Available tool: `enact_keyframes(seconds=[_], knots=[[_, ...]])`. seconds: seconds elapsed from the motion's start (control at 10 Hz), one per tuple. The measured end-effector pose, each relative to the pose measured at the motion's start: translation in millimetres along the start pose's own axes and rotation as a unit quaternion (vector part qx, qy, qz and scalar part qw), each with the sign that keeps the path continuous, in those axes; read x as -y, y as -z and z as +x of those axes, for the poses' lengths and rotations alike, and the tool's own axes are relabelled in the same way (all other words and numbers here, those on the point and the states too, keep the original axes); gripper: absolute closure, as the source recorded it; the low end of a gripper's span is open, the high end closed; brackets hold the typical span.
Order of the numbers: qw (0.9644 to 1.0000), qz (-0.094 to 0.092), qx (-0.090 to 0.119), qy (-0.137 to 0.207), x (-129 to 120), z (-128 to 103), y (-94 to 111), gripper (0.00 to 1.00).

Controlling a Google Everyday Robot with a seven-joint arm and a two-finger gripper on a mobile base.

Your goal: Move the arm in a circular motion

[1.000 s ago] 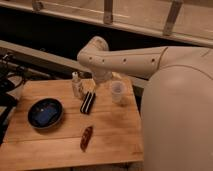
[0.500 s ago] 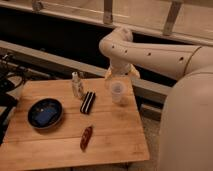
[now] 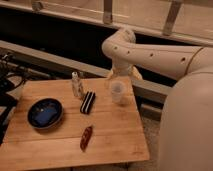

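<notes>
The arm (image 3: 160,57) is a thick cream-white tube with small dark holes. It reaches in from the right, and its rounded elbow (image 3: 122,42) is above the table's far right corner. From the elbow a short segment drops to the gripper (image 3: 122,75). The gripper hangs at the table's far edge, just behind a translucent cup (image 3: 117,92). The cup does not hide the gripper.
A wooden table (image 3: 110,135) holds a dark blue bowl (image 3: 45,112) at the left. It also holds a small bottle (image 3: 76,85), a black ribbed object (image 3: 88,102) and a reddish-brown object (image 3: 86,138). The robot's white body (image 3: 187,125) fills the right side. A dark ledge and railing run behind.
The elbow and gripper have swung right and back, from over the bottle and black object to behind the cup. The things on the table have not moved.
</notes>
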Motion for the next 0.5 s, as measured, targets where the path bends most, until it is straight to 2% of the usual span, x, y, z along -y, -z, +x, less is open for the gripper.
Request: enact_keyframes(seconds=[0.2,0.4,0.5], knots=[[0.9998,0.005,-0.004,0.020,-28.0,6.6,4.3,0.05],[0.9994,0.012,-0.007,0.031,-33.8,8.3,0.6,0.05],[0.9990,0.012,-0.007,0.042,-48.4,7.3,0.6,0.05]])
